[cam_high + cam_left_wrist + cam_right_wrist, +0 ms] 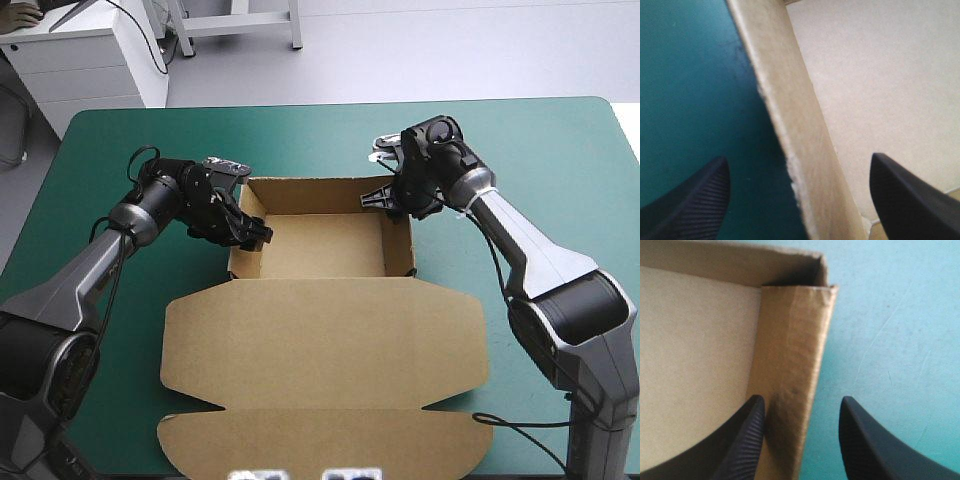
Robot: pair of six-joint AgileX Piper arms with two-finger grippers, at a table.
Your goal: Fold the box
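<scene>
The brown box (320, 330) sits in the middle of the desk (560, 140), its walls up like a tray and its lid lying flat. The left tool (799, 159) and the right tool (801, 399) are both open, each over a side wall. I think only a last press is left.

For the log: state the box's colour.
Brown, plain, no print; the box shows best in the high view.

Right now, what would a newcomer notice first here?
The brown box mid-table: an open tray, walls up, lid flat toward the near edge. The left gripper stands open astride the tray's left wall, one finger inside, one over the teal-green cover. The right gripper, open too, straddles the right wall near its far corner.
</scene>
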